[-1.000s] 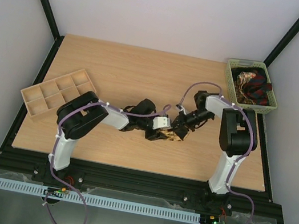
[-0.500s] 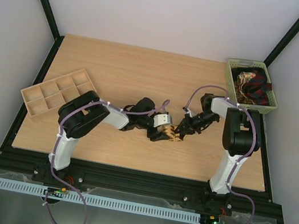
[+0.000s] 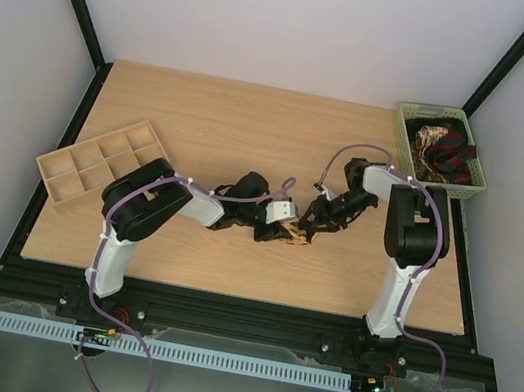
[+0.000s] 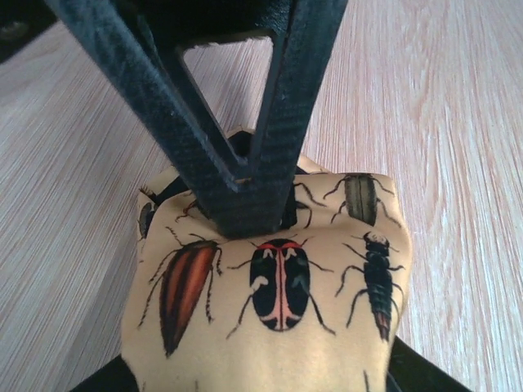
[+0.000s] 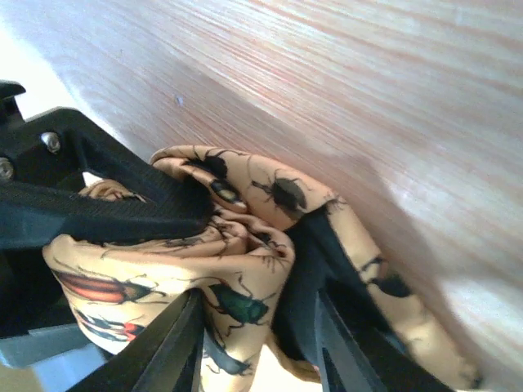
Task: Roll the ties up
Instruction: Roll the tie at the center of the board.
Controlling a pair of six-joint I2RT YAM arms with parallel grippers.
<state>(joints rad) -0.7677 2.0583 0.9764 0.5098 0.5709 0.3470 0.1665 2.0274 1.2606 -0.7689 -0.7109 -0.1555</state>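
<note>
A tan-yellow tie (image 3: 294, 234) printed with beetles lies bunched into a roll at the middle of the table. My left gripper (image 3: 275, 227) comes at it from the left. In the left wrist view the roll (image 4: 278, 327) fills the gap between the left gripper (image 4: 261, 384) jaws, which are closed on it. My right gripper (image 3: 309, 227) meets it from the right. In the right wrist view the right gripper (image 5: 245, 351) jaws stand apart with a fold of the tie (image 5: 245, 245) and its black lining between them. One right finger (image 4: 237, 196) rests on top of the roll.
A green basket (image 3: 478, 178) at the far right corner holds more ties (image 3: 438, 148), dark red, black and cream. A wooden divided tray (image 3: 100, 163) sits at the left edge. Both arms crowd the table's middle, wrists almost touching.
The right jaws have opened from shut. The left jaws widened, then closed in on the roll. The right wrist swung out right, then came back left; the tie now looks more tightly bunched.
</note>
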